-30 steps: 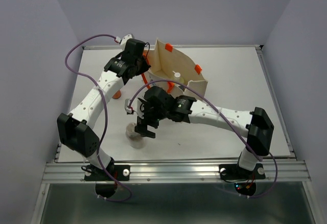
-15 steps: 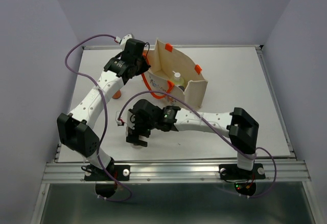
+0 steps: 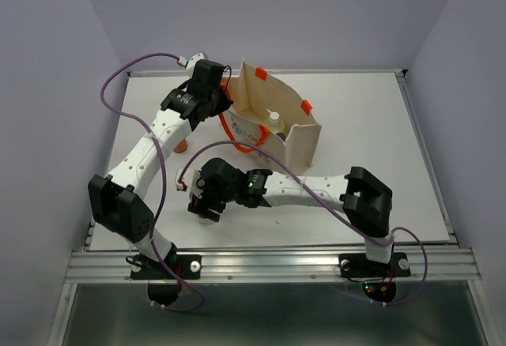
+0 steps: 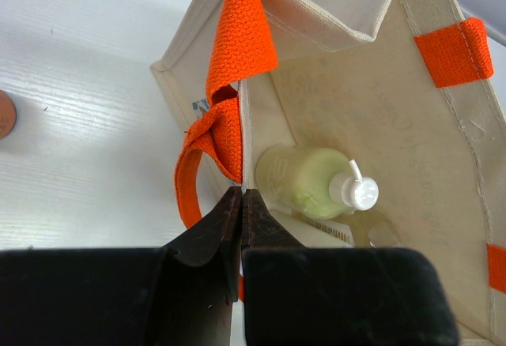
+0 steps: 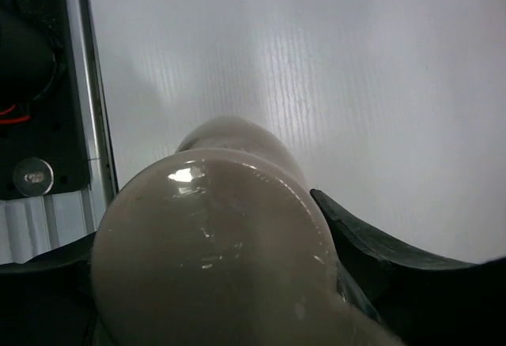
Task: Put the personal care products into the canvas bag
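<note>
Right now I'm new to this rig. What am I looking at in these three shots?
Two robot arms are bolted to the near edge of a table. The overhead view looks down from behind them. The other two views come from a camera on each wrist. The left pincer is shut on the rim of the canvas bag, beside an orange handle. A pale green bottle already lies inside the bag. The right pincer sits low near the table's front, its fingers on either side of a tan bottle. Whether they squeeze it yet isn't clear.
</note>
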Motion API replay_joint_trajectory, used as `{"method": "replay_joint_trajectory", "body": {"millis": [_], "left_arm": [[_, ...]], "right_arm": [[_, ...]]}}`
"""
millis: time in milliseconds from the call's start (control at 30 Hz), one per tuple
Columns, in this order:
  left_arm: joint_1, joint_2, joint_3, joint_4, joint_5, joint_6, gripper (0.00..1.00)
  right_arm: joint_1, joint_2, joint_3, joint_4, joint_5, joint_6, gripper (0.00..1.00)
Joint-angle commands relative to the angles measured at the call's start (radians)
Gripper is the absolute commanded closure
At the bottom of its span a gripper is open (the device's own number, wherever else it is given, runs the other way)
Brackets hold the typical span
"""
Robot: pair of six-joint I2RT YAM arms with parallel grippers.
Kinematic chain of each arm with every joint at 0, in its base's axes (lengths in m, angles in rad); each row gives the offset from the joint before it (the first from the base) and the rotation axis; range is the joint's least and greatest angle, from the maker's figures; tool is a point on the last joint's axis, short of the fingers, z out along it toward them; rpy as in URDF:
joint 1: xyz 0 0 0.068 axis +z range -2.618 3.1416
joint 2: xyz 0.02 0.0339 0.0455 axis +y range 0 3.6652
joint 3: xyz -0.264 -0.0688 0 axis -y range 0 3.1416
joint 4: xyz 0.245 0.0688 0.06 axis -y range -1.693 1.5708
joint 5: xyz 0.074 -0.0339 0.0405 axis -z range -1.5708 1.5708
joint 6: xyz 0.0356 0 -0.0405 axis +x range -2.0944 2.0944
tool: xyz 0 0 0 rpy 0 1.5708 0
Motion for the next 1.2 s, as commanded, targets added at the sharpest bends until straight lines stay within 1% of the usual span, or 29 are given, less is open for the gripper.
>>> {"method": "replay_joint_trajectory", "body": {"millis": [0,100,167,233,267,367,400,433,600,633,733,900,933,967,1067,1167], "left_arm": [[-0.005,-0.044,0.015,0.01,-0.019,0.006,1.0],[-0.005,-0.048,0.01,0.01,-0.018,0.006,1.0],[-0.005,-0.05,0.006,0.014,-0.018,0.006,1.0],[-0.005,-0.05,0.004,0.017,-0.018,0.008,1.0],[-0.005,-0.051,0.002,0.016,-0.021,0.008,1.0],[-0.005,-0.054,0.004,0.014,-0.024,0.008,1.0],[-0.005,-0.053,0.004,0.014,-0.024,0.009,1.0],[-0.005,-0.053,0.006,0.014,-0.024,0.011,1.0],[-0.005,-0.048,0.018,0.01,-0.033,0.016,1.0],[-0.005,-0.05,0.018,0.011,-0.033,0.017,1.0],[-0.005,-0.05,0.019,0.017,-0.03,0.022,1.0],[-0.005,-0.045,0.019,0.027,-0.029,0.025,1.0],[-0.005,-0.044,0.019,0.027,-0.029,0.025,1.0],[-0.005,-0.039,0.022,0.027,-0.026,0.025,1.0],[-0.005,-0.031,0.032,0.022,-0.022,0.025,1.0],[-0.005,-0.036,0.029,0.022,-0.027,0.014,1.0]], "right_arm": [[0.014,0.01,-0.015,0.069,0.019,0.036,0.36],[0.014,0.005,-0.05,0.11,0.014,0.046,0.38],[0.014,-0.006,-0.081,0.164,-0.004,0.047,0.46],[0.014,-0.006,-0.101,0.179,-0.017,0.046,0.6],[0.014,-0.003,-0.103,0.185,-0.017,0.042,0.69],[0.014,-0.007,-0.114,0.196,0.008,0.041,0.86],[0.014,-0.021,-0.118,0.205,0.025,0.036,0.98],[0.014,-0.035,-0.135,0.216,0.028,0.035,0.99],[0.014,-0.173,-0.178,0.293,0.06,0.052,0.99],[0.014,-0.231,-0.189,0.308,0.074,0.062,0.99],[0.014,-0.333,-0.23,0.346,0.094,0.055,0.99],[0.014,-0.476,-0.281,0.388,0.149,0.065,0.99],[0.014,-0.499,-0.278,0.391,0.184,0.065,0.99],[0.014,-0.542,-0.275,0.389,0.198,0.058,0.99],[0.014,-0.601,-0.238,0.377,0.247,0.024,0.99],[0.014,-0.65,-0.174,0.363,0.345,-0.043,0.99]]}}
